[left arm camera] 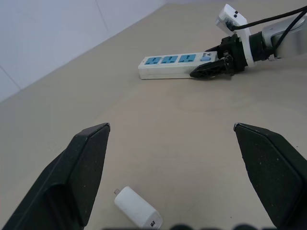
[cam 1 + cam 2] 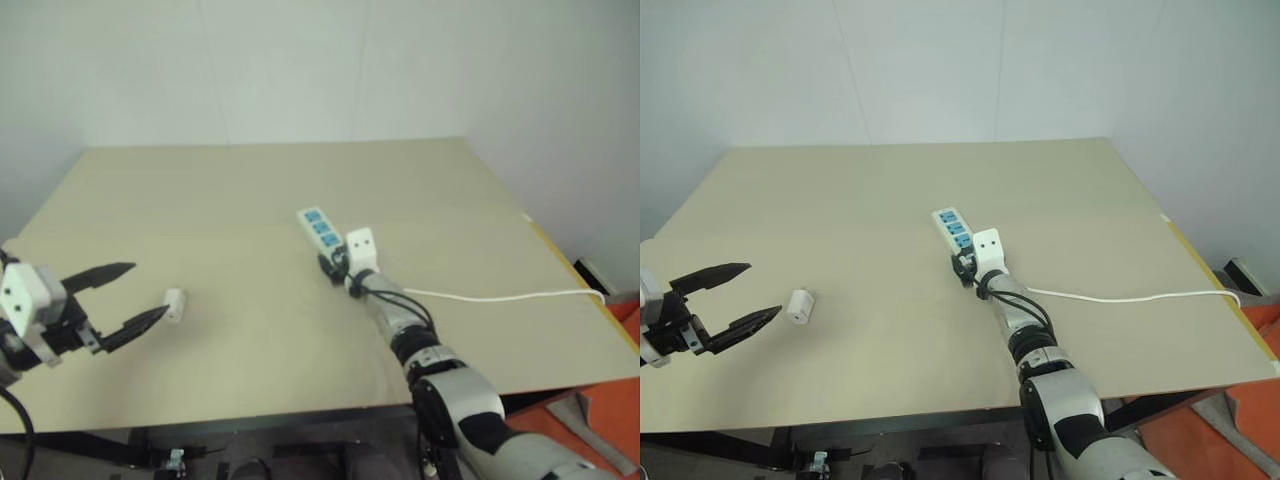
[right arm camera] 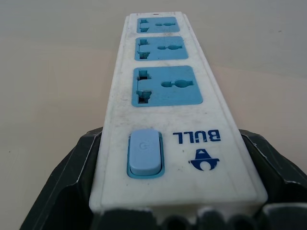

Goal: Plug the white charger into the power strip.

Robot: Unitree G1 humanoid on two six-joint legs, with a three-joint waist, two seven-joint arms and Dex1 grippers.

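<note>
On the broad beige wooden table (image 2: 250,190), the long narrow white plastic power strip (image 2: 318,232) with three blue socket panels lies near the middle, angled away from the robot. Its thin white cable (image 2: 500,296) trails off toward the table's right edge. The right gripper (image 2: 335,266) has its two black fingers (image 3: 62,182) clamped on either side of the strip's near end (the end with the pale blue switch), so it grips the strip. Well apart, toward the left side of the table, the left gripper (image 2: 128,294) hangs with its black fingers (image 1: 76,167) spread wide, holding nothing. Just beside its fingertips lies the small rounded white plastic charger (image 2: 174,304), on its side on the tabletop, unplugged.
</note>
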